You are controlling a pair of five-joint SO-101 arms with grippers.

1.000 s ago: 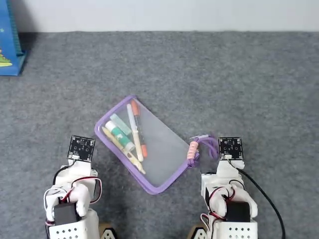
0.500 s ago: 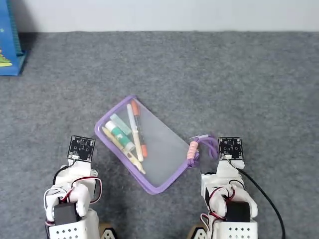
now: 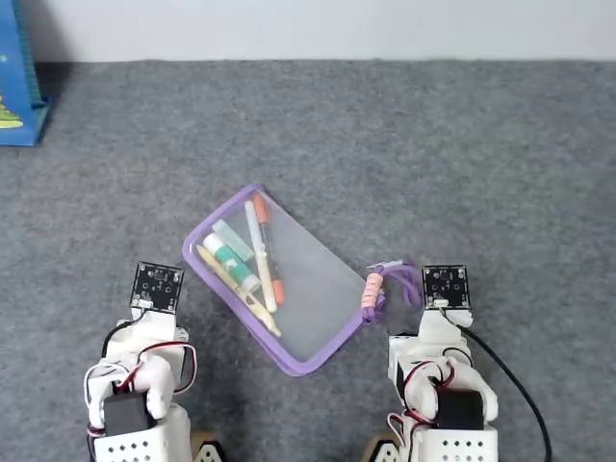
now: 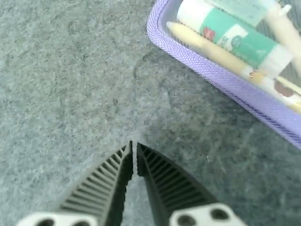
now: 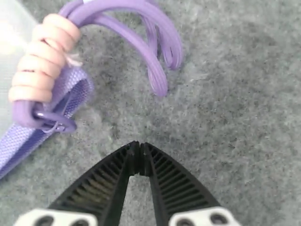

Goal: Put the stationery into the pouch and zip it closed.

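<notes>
A translucent pouch with purple edging is laid diagonally at the middle of the grey felt worktop. Inside it, towards its left end, a white pen with orange ends, a green-and-white tube and a cream pencil are seen. A purple looped cord with a pink coil is attached at its right corner. The left pincer is closed on nothing, near-left of the pouch. The right pincer is likewise closed and empty, just near of the cord.
</notes>
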